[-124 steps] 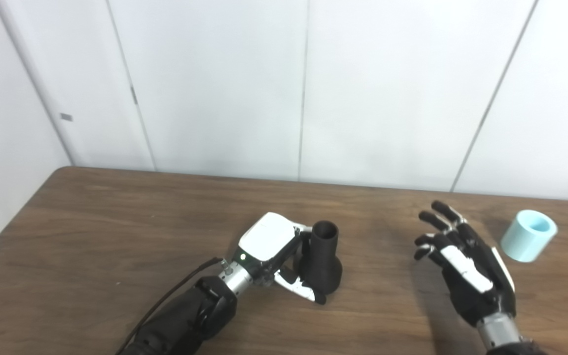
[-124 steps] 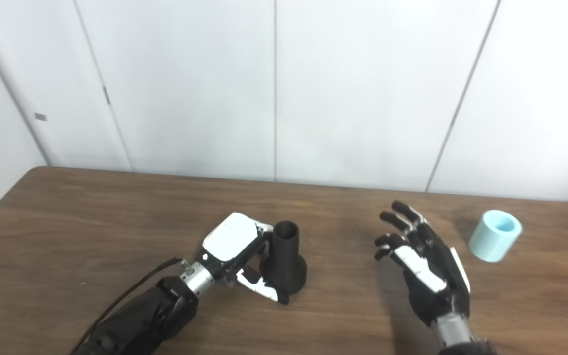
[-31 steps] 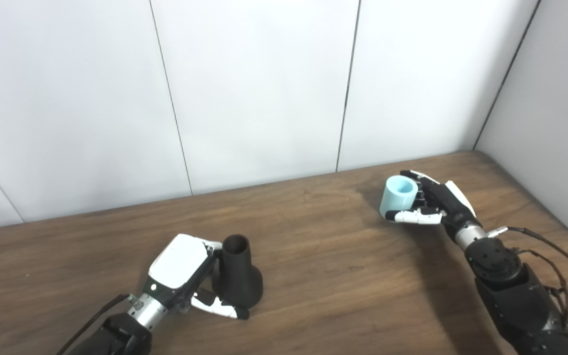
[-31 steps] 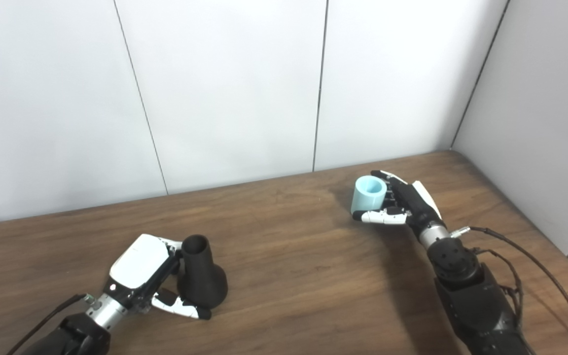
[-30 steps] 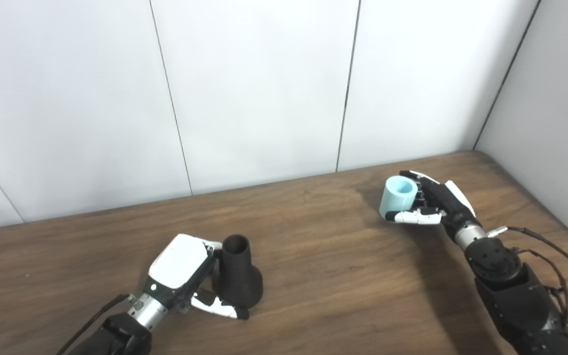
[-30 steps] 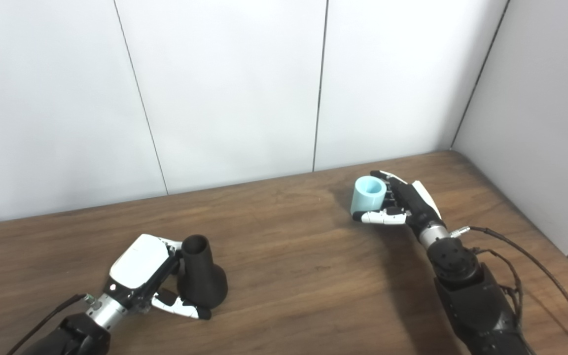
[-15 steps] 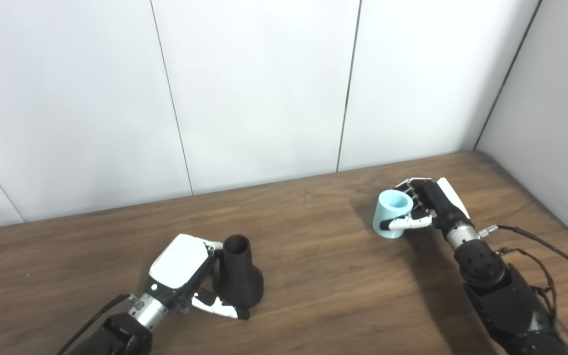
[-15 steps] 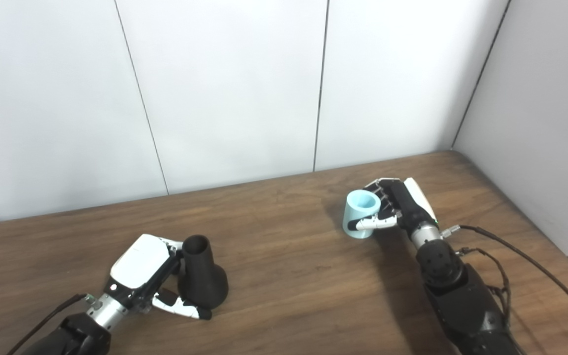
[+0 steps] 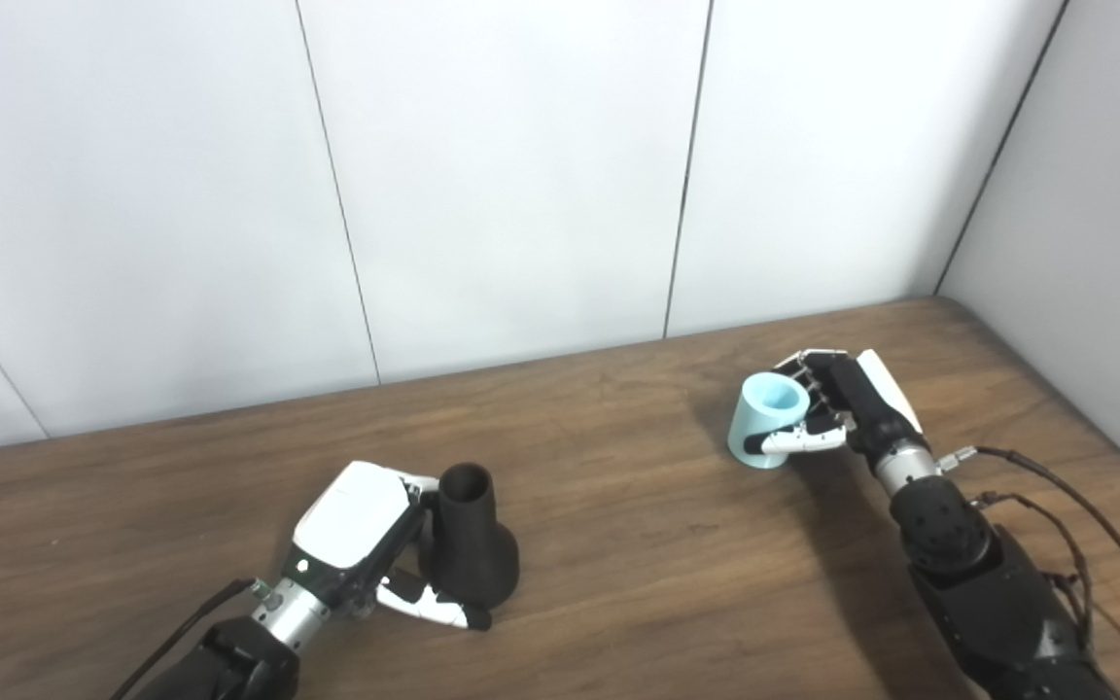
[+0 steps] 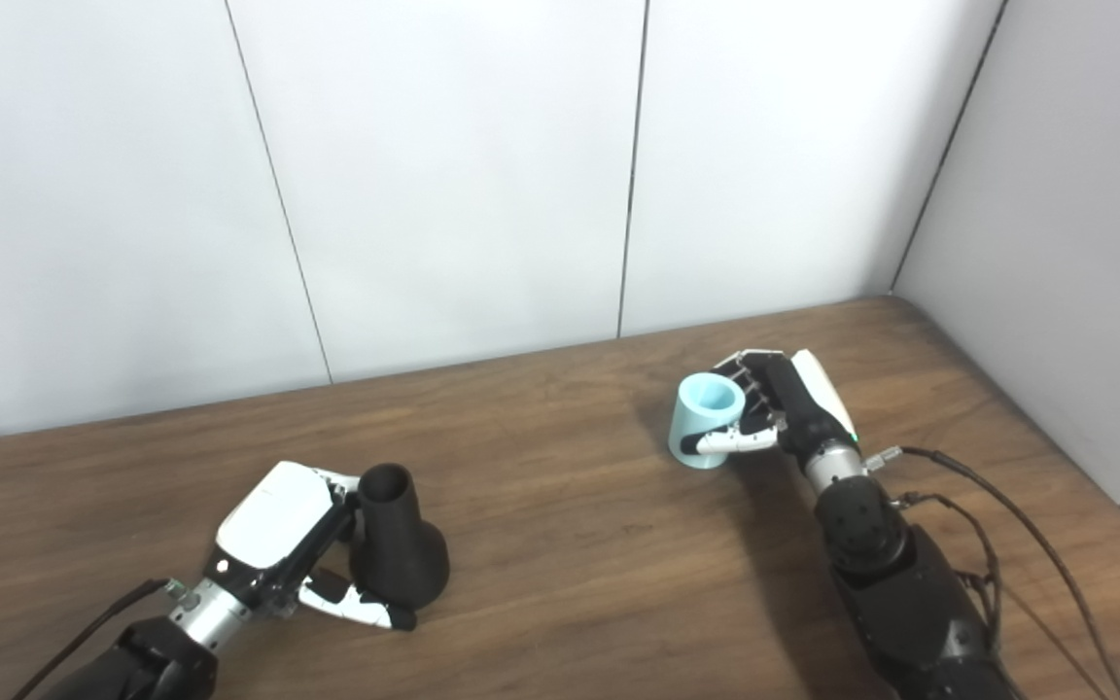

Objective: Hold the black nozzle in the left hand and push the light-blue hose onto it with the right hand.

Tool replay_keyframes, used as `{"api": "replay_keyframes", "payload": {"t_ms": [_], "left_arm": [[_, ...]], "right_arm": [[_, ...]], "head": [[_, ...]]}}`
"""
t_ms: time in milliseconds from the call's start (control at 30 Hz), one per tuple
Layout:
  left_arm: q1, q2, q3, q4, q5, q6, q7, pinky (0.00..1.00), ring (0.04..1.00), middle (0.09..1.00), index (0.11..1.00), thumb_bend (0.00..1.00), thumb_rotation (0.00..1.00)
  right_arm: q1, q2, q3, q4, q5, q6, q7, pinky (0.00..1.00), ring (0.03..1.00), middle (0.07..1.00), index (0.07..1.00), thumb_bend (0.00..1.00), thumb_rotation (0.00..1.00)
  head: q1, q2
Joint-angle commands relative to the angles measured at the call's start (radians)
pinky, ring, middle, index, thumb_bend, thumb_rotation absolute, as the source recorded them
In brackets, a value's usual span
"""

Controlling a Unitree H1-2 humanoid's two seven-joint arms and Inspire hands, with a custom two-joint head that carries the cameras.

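The right hand point(image 9: 852, 403) has closed around the hose point(image 9: 762, 421).

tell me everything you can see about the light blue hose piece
The light-blue hose is a short, thick-walled hollow cylinder, pale aqua, smooth and matte, like plastic or rubber. Its open end faces up and slightly toward the camera, showing a hollow bore. It is tilted, held in the right robot hand at the far right of the wooden table: fingers wrap its far side, the thumb crosses its near side. Whether its base touches the table is unclear. It sits well apart from the black nozzle.
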Motion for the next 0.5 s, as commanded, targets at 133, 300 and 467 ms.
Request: {"api": "replay_keyframes", "payload": {"t_ms": [133, 300, 467], "left_arm": [[0.147, 0.016, -0.056, 0.071, 0.042, -0.013, -0.069, 0.29, 0.388, 0.472, 0.484, 0.53, 0.0], [0.145, 0.001, -0.056, 0.075, 0.029, -0.014, -0.071, 0.29, 0.395, 0.475, 0.484, 0.53, 0.0], [0.15, -0.019, -0.042, 0.072, 0.036, -0.001, -0.087, 0.29, 0.397, 0.397, 0.506, 0.52, 0.0]], "right_arm": [[-0.101, 0.017, -0.006, -0.295, 0.049, 0.161, 0.071, 0.27, 0.335, 0.415, 0.494, 0.53, 0.0], [-0.174, 0.039, 0.044, -0.456, 0.042, 0.34, 0.15, 0.26, 0.323, 0.427, 0.49, 0.53, 0.0], [-0.249, 0.066, 0.086, -0.546, 0.045, 0.445, 0.23, 0.21, 0.275, 0.413, 0.492, 0.53, 0.0]], "head": [[0.03, -0.001], [0.083, -0.001], [0.155, 0.006]]}}
